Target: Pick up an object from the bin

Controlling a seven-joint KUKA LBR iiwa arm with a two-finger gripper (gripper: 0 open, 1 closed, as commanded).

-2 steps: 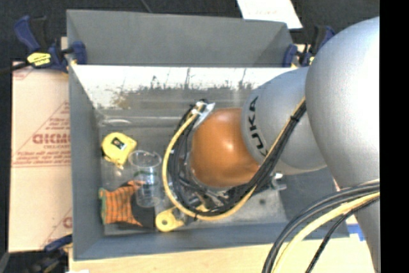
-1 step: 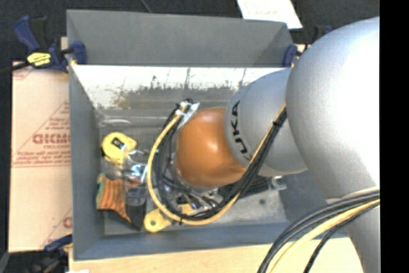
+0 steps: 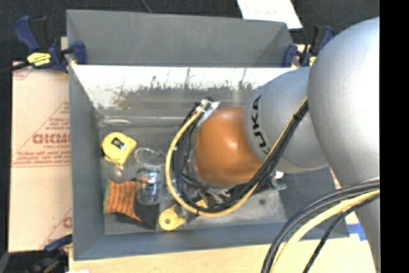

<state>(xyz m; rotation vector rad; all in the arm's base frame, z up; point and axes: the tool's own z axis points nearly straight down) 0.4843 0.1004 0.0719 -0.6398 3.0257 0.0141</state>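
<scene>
My gripper's dark body (image 3: 192, 188) shows under the arm's orange dome, low in the middle of the bin, among cables. Just left of it lies a clear plastic piece (image 3: 149, 169) with a dark part inside. A small round yellow thing (image 3: 169, 220) rests at the bin's front wall, just below and left of the gripper. An orange thing with dark stripes (image 3: 120, 197) lies further left, with a black piece (image 3: 146, 213) at its right end. A yellow tape measure (image 3: 119, 146) sits by the left wall.
The large silver arm reaches in from the right and covers the bin's right half. Yellow and black cables loop round the dome. The loose things cluster in the front left corner; the back of the floor is bare grey metal.
</scene>
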